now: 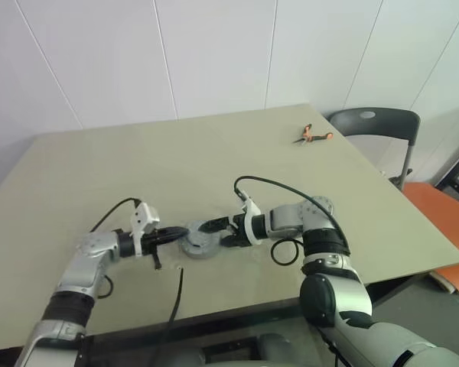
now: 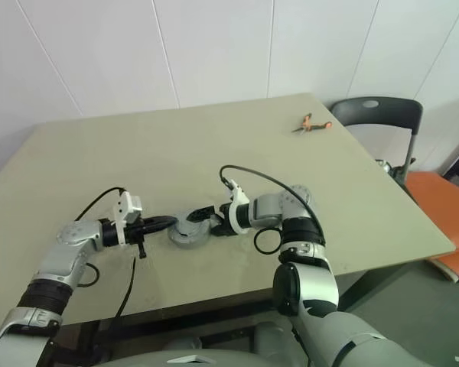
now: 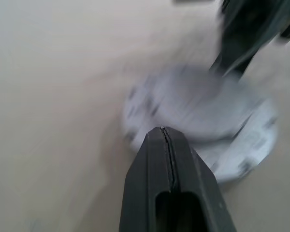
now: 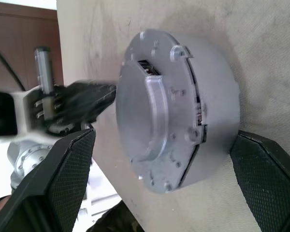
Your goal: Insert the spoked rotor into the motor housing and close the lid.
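The motor housing (image 4: 183, 121), lid (image 4: 142, 113) seated on it, is set near the table (image 1: 214, 145) front edge, flanked by the wide-spread right gripper (image 4: 164, 186); the left gripper (image 3: 163, 140), pressed together, is just beside it.

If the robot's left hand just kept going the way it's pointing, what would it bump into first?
Probably the motor housing. The shut left hand points right at its side, with the open right hand around it on the far side.

The motor housing (image 1: 200, 241) at lower centre is hemmed by the left gripper (image 1: 177, 235) and right gripper (image 1: 216, 234). Bare table (image 1: 176, 160) lies above; pliers (image 1: 312, 136) sit upper right.
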`<state>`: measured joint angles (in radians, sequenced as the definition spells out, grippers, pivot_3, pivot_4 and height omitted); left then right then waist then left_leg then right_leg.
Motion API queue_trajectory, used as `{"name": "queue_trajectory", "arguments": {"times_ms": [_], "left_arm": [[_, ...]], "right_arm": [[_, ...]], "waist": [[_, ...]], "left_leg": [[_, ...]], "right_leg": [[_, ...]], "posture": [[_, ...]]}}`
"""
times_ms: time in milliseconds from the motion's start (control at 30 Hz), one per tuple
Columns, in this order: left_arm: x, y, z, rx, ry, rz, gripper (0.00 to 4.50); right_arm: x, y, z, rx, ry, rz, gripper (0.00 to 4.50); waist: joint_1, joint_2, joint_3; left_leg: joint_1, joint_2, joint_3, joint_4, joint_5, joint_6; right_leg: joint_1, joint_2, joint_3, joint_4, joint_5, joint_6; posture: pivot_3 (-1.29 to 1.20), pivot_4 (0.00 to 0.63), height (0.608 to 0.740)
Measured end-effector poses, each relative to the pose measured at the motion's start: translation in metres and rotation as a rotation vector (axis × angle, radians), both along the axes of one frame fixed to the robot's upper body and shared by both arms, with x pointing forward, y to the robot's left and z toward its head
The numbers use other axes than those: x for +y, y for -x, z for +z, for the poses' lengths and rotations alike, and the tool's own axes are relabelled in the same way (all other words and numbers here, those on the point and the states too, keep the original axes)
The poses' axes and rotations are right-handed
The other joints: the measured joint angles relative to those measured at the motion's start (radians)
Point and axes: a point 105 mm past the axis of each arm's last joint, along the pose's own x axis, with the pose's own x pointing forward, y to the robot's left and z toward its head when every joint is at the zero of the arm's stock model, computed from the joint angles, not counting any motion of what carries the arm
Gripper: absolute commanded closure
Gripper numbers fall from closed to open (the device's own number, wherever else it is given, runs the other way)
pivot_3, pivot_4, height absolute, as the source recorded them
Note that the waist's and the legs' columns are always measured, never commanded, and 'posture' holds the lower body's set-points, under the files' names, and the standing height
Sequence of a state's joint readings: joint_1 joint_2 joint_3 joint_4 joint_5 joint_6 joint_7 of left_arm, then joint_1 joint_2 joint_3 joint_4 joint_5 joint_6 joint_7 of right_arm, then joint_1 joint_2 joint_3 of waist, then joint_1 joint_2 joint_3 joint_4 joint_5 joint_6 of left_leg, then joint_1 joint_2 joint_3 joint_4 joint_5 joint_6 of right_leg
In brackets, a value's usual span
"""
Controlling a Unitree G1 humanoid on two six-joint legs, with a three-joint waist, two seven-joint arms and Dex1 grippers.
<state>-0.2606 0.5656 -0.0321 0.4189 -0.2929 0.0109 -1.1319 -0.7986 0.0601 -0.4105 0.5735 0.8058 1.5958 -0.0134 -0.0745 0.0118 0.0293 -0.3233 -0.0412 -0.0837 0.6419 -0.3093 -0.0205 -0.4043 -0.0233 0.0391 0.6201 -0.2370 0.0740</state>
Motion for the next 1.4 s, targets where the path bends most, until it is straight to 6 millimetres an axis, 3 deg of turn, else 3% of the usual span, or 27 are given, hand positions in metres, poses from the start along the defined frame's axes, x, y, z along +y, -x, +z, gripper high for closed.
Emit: {"name": "queue_trajectory", "arguments": {"times_ms": [67, 267, 333, 833, 1100, 1400], "left_arm": [[0.009, 0.0, -0.004, 0.016, -0.012, 0.029, 4.5], [0.013, 0.006, -0.017, 0.063, -0.036, 0.034, 4.5], [0.013, 0.005, -0.016, 0.061, -0.042, 0.032, 4.5], [0.012, 0.005, -0.017, 0.061, -0.041, 0.039, 4.5], [0.006, 0.004, -0.017, 0.039, -0.018, 0.035, 4.5], [0.004, 0.003, -0.016, 0.033, -0.015, 0.032, 4.5]], "right_arm": [[0.0, 0.001, 0.001, 0.002, -0.001, 0.002, 0.02], [0.001, 0.003, -0.002, 0.078, -0.071, -0.031, 1.96], [0.002, 0.0, 0.004, 0.077, -0.116, -0.046, 2.27], [0.004, 0.002, 0.003, 0.069, -0.097, -0.029, 2.32], [-0.012, 0.022, 0.003, -0.042, -0.123, 0.136, 2.32], [-0.02, 0.013, 0.002, -0.078, -0.136, 0.153, 2.32]], "waist": [[0.002, 0.0, 0.0], [0.005, -0.003, 0.002], [0.005, -0.002, 0.002], [0.004, -0.002, 0.003], [0.008, -0.002, 0.004], [0.016, -0.004, 0.004]], "left_leg": [[-0.001, 0.0, 0.0, 0.0, 0.0, 0.0], [-0.017, -0.001, 0.0, 0.002, 0.0, 0.0], [-0.017, -0.002, 0.001, 0.001, 0.0, 0.0], [-0.016, -0.002, 0.001, 0.004, 0.0, 0.001], [-0.017, -0.004, 0.002, 0.004, 0.0, 0.001], [-0.017, -0.004, 0.001, 0.004, 0.0, 0.001]], "right_leg": [[-0.001, 0.0, 0.0, 0.0, 0.0, 0.0], [-0.015, -0.002, 0.0, 0.001, 0.004, -0.004], [-0.016, -0.003, 0.001, 0.002, 0.004, -0.004], [-0.016, -0.002, 0.001, 0.007, 0.001, 0.0], [-0.016, -0.004, 0.001, 0.005, 0.0, 0.001], [-0.016, -0.004, 0.001, 0.005, 0.0, 0.001]], "posture": [[0.0, 0.0, 0.74], [0.0, 0.0, 0.74], [0.0, 0.0, 0.74], [0.0, 0.0, 0.74], [0.0, 0.0, 0.74], [0.0, 0.0, 0.74]]}}
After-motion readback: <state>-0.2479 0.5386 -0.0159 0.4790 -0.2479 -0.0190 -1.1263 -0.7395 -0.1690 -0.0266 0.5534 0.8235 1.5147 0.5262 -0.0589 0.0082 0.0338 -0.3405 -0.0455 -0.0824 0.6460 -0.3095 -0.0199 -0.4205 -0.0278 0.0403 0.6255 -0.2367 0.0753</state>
